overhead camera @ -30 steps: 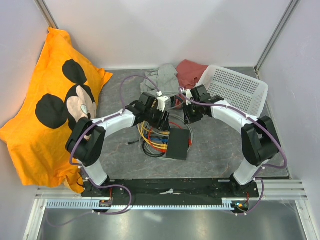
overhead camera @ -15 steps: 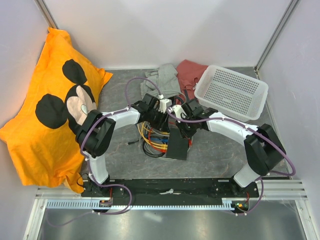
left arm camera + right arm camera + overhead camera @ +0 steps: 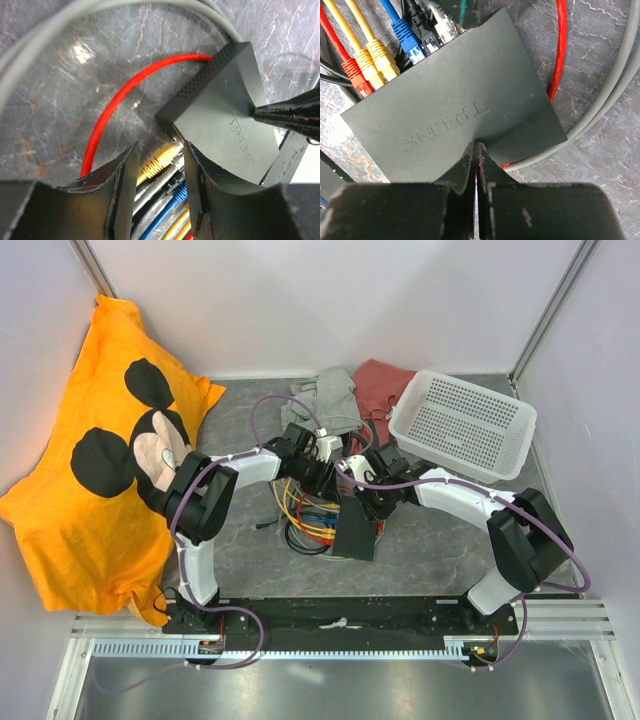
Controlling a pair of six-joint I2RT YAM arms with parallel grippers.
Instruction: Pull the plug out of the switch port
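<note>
The flat black switch (image 3: 357, 527) lies on the grey mat with a row of cables plugged into its left edge, and the plugs hide the sockets. My left gripper (image 3: 161, 151) is at that edge, jaws closed in on a yellow plug (image 3: 156, 165). A grey plug (image 3: 172, 175) and a blue plug (image 3: 178, 192) sit beside it between the pads. My right gripper (image 3: 476, 147) is shut with nothing in it, its tips pressing on the switch top (image 3: 455, 95). Those right fingertips (image 3: 290, 112) also show in the left wrist view. Red, yellow, blue and black plugs (image 3: 380, 60) line the edge.
A loose red cable (image 3: 110, 115) and grey cables (image 3: 605, 100) loop round the switch. A white perforated basket (image 3: 465, 420) stands at the back right, with grey (image 3: 330, 395) and red (image 3: 380, 380) cloths behind the arms. An orange cartoon-mouse pillow (image 3: 110, 470) fills the left side.
My right gripper has come down from the back onto the switch top and shut. My left gripper has narrowed around the plugs at the switch's edge, and the left arm has folded in.
</note>
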